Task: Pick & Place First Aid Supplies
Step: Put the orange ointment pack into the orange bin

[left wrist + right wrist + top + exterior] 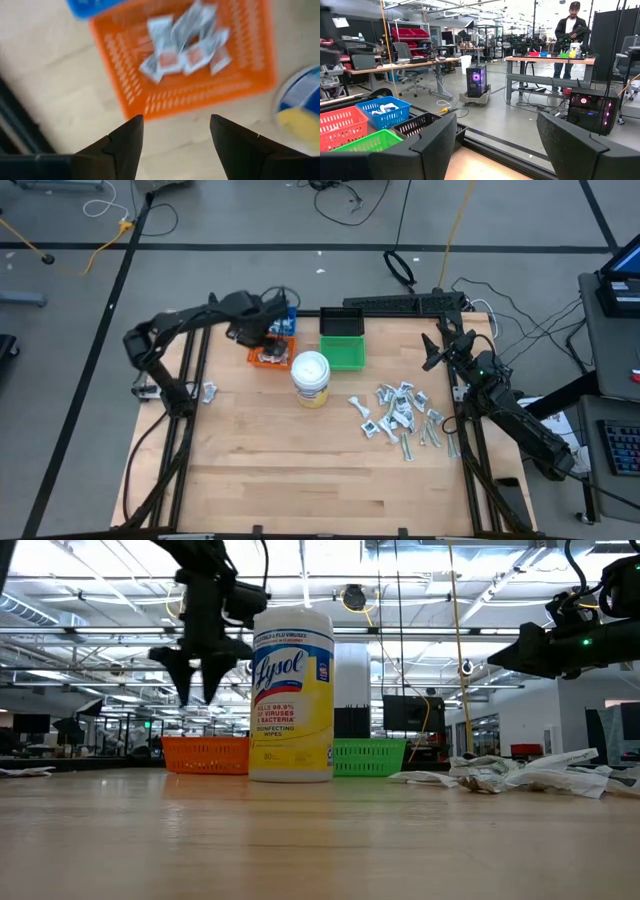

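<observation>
From above, the left gripper (pixel 268 332) is hanging with fingers spread and empty over the orange bin (pixel 271 357), while first aid supplies (pixel 400 416) are lying scattered on the wooden table (pixel 260 470) near the right gripper (pixel 432 352). At table level, a Lysol jar (pixel 291 693) is standing before a bright workshop. The left wrist camera is showing packets (pixel 185 45) in the orange bin; the right one, jaws parted, is facing a person (pixel 571 35) among desks.

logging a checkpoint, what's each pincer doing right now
Left pincer: open, empty, above the orange bin.
Right pincer: open, empty, raised off the table.
</observation>
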Motion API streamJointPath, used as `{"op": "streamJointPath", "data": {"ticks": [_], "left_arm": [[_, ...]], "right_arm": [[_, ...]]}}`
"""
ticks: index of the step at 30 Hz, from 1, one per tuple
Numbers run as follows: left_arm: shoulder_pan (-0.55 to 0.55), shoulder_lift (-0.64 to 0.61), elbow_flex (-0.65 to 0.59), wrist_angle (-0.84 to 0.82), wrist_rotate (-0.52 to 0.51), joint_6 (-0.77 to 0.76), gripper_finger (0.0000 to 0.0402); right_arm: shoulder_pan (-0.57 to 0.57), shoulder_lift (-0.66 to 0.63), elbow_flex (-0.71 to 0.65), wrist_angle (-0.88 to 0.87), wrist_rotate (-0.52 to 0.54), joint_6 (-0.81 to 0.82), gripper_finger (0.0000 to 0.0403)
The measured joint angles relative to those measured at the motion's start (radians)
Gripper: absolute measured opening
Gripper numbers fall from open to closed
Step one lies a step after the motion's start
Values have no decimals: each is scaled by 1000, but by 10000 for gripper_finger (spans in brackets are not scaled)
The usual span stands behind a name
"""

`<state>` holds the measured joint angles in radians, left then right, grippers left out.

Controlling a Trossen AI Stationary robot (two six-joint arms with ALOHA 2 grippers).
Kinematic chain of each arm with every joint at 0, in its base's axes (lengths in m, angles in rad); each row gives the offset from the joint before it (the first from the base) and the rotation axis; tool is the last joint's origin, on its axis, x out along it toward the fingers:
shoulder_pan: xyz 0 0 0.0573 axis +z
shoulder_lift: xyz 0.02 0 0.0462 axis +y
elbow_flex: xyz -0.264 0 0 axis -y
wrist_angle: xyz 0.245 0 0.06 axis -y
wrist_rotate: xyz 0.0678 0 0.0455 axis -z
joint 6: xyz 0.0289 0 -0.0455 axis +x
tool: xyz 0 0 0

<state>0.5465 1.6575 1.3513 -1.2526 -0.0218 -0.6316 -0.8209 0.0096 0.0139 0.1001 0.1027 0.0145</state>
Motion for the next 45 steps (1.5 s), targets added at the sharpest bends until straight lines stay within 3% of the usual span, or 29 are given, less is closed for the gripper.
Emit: {"op": "streamJointPath", "data": {"ticks": [9,19,33,45], "left_arm": [[-121,-121,-311,24,-100,-115,203],[-162,-154,-529,22,-135,-299,194],[-148,-150,-647,25,-111,-488,181],[-121,-31,-645,31,-135,-515,164]], "right_arm": [[0,0,0,0,0,0,274],[0,0,0,0,0,0,274],[0,0,0,0,0,0,275],[0,0,0,0,0,0,275]]}}
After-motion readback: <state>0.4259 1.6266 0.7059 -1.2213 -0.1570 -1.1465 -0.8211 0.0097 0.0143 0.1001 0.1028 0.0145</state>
